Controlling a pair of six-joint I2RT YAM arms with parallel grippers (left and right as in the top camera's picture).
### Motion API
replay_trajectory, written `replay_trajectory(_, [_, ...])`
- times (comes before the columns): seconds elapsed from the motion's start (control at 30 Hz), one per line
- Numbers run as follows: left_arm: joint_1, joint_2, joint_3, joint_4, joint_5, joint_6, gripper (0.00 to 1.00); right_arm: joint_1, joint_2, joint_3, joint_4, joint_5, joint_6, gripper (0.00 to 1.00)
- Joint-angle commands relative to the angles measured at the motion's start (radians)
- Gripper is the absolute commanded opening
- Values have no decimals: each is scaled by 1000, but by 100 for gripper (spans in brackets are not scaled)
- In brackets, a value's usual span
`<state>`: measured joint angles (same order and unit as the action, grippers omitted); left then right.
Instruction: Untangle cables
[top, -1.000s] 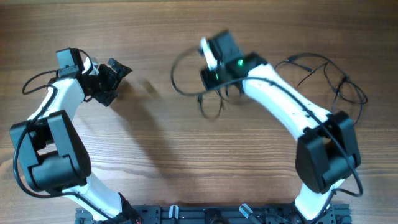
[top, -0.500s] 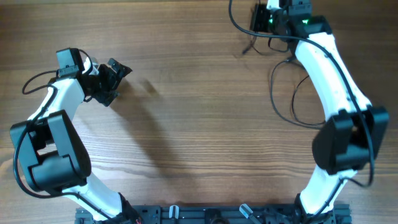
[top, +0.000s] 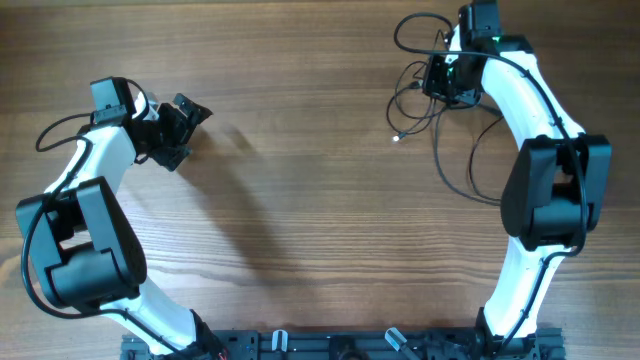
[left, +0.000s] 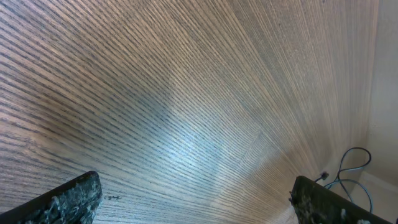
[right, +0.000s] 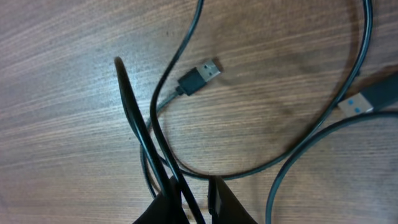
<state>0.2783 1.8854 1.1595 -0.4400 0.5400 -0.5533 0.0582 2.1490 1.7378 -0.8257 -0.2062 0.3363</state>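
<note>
**Fingers (right: 163, 208) of the right gripper (right: 196, 190) nearly closed about thin black flexible cables (right: 155, 109); left gripper (top: 188, 132) spread wide**

The right fingers stand close together with only a slim gap between them. Two strands of the cables run straight down into that gap. From here I cannot tell whether the pads pinch the strands or merely flank them.

Just beyond the fingertips lies a black USB plug with a silver metal shell (right: 200, 76). It is flat on the brown wood-grain table (right: 68, 118), and its cord curves back towards the fingers. Off to the fingers' right is a second black plug with a silver metal shell. A long strand arcs round below it and sweeps back past the fingers.

Seen from above, the right gripper sits over the tangle. One small loop lies ahead of the fingers, and longer loops trail back alongside the arm. A loose end with a whitish tip (top: 397, 138) rests on the wood a little apart, to the fingers' side.

The left gripper's fingers (left: 62, 199) are as far apart as they go, with only table grain showing between them. The cables lie well away from these fingers, across the table by the other arm.
</note>
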Motion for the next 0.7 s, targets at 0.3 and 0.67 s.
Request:
replay_trajectory(0.3, [-2, 11, -8, 3, -6, 22, 100, 2, 5, 3, 64, 246, -22, 100])
replay_trajectory(0.67, [-236, 11, -8, 11, -209, 216, 100, 2, 5, 3, 133, 205, -21, 100])
